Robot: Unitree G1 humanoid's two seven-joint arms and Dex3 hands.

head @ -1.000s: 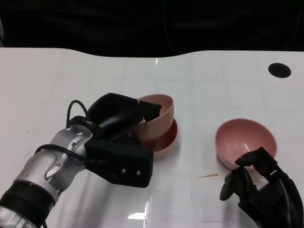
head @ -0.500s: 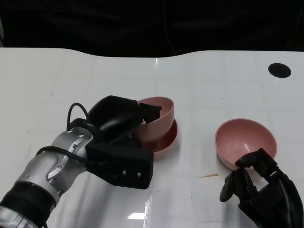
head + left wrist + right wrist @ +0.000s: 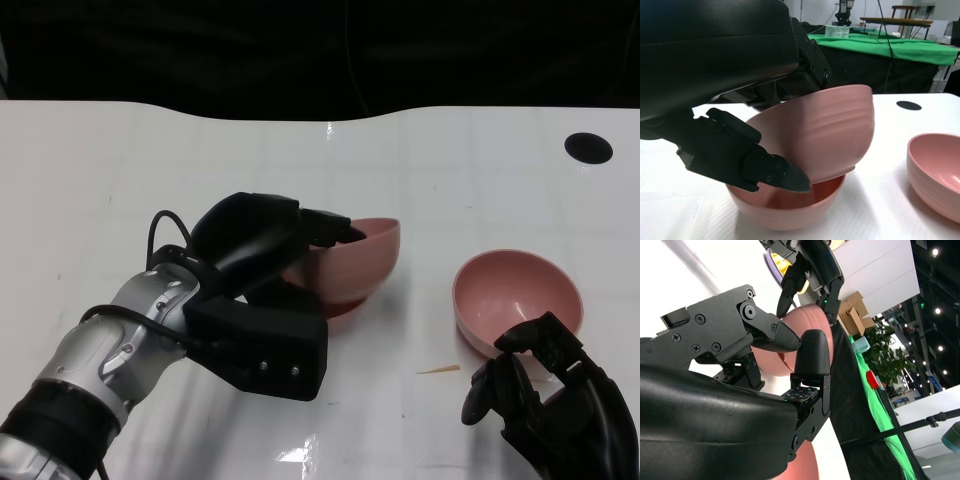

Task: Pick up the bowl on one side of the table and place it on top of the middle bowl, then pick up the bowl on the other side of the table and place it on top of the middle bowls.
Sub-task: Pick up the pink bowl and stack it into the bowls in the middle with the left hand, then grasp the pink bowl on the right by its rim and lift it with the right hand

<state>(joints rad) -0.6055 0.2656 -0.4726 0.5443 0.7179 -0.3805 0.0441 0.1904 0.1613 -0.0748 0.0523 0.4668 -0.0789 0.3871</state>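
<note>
Our left hand (image 3: 262,262) has hold of a pink bowl (image 3: 352,262), fingers (image 3: 330,229) hooked over the near rim, and we've got it tilted somewhat, with the opening still facing mostly up. In the left wrist view you can see that held bowl (image 3: 825,132) leaning with its lower edge inside the middle bowl (image 3: 785,209), which sits flat on the white table (image 3: 200,160). So it's partly in, not nested level. From the head view only a sliver of the middle bowl (image 3: 335,308) peeks out below the tilted one, roughly at the centre of the table.

Right hand (image 3: 545,395) is down at the lower right, held still above the table near its edge with its fingers (image 3: 490,385) curled loosely and nothing in them. The third pink bowl (image 3: 517,297) sits upright just beyond those fingertips; we can't tell for sure from the head view if they're touching its rim or just next to it. In the left wrist view that same bowl (image 3: 936,172) is off to the side, well apart from the other two. The right wrist view is mostly our own black hand (image 3: 765,365) up close with a bit of pink behind the fingers.

Other bits: a small yellowish scrap (image 3: 438,370) lying on the table between the middle bowl and the right hand, and a round black hole (image 3: 588,147) in the far right corner of the tabletop.
</note>
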